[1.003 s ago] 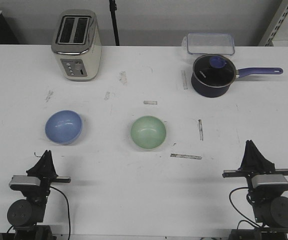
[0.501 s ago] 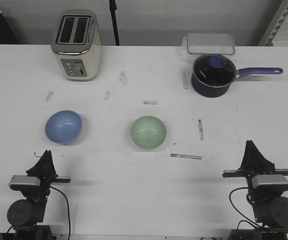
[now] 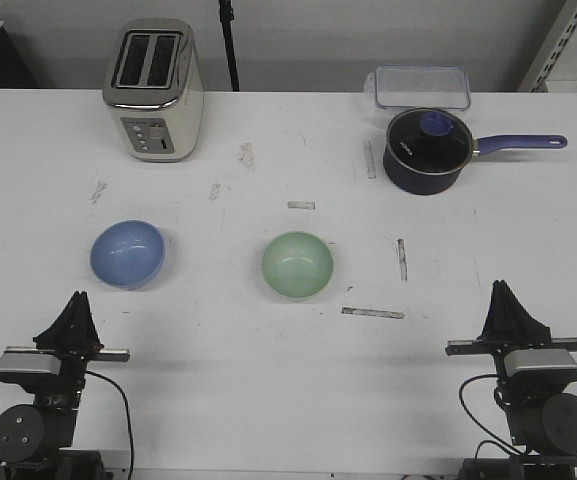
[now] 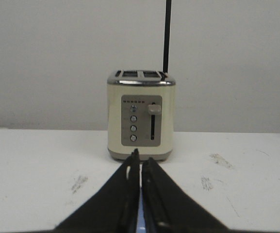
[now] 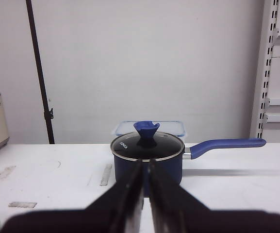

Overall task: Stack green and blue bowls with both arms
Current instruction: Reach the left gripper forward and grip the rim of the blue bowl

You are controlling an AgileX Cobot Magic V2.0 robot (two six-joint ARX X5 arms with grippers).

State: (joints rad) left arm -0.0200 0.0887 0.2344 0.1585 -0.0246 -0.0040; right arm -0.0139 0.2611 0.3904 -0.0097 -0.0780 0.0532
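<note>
i see the blue bowl (image 3: 127,254) and green bowl (image 3: 297,264) apart on the worktop (image 3: 268,370), nothing between them. my left end effector (image 3: 74,305) and right end effector (image 3: 503,292) are pinched closed, empty. toaster (image 3: 154,90), lidded saucepan (image 3: 426,150) and clear container (image 3: 421,86) sit far back.

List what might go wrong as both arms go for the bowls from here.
Both grippers, left gripper and right gripper, are shut, so they must open before grasping. The blue bowl and green bowl look glossy and may slip from a rim pinch. The green bowl sits mid-table, so the arms might crowd each other.
</note>
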